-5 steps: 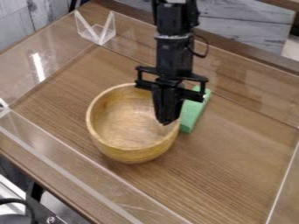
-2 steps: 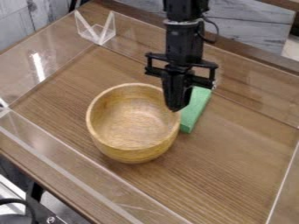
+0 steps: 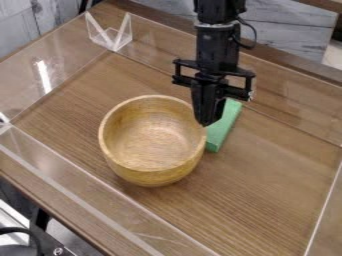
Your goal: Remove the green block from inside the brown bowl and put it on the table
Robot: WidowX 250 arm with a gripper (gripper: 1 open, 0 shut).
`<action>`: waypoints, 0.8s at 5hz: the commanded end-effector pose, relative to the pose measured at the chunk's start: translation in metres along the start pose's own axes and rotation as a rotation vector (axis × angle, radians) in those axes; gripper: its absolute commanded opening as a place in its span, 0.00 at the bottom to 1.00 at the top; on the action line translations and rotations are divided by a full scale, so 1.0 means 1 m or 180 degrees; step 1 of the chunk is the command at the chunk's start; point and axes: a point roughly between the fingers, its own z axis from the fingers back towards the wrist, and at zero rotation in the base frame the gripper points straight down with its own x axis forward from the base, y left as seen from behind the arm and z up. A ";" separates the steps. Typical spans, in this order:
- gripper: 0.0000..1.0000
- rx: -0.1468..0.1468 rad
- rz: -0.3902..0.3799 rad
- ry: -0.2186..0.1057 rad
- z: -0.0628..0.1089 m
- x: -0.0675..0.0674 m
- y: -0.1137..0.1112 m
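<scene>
Green block lies on tabletop, just under closed, empty fingers. Arm has lifted off it. Brown bowl beside is empty, so job's not done yet.

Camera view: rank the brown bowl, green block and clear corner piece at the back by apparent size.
1. brown bowl
2. green block, partly hidden by the hand
3. clear corner piece; farther back, so its rank against the block is unsure.

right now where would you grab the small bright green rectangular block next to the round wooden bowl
Probably across the two long sides of the small bright green rectangular block, near its middle, coming down from above. It lies flat on the dark wood-grain table, outside the round light-brown wooden bowl, whose wall crowds its left side. The shut gripper covers its upper end, so aim for the exposed middle.
</scene>
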 end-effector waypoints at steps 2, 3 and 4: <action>1.00 0.0016 -0.0067 -0.0305 0.025 0.007 0.002; 1.00 -0.0012 -0.0075 -0.0342 0.033 0.006 0.004; 1.00 -0.0035 -0.0080 -0.0374 0.041 0.004 0.008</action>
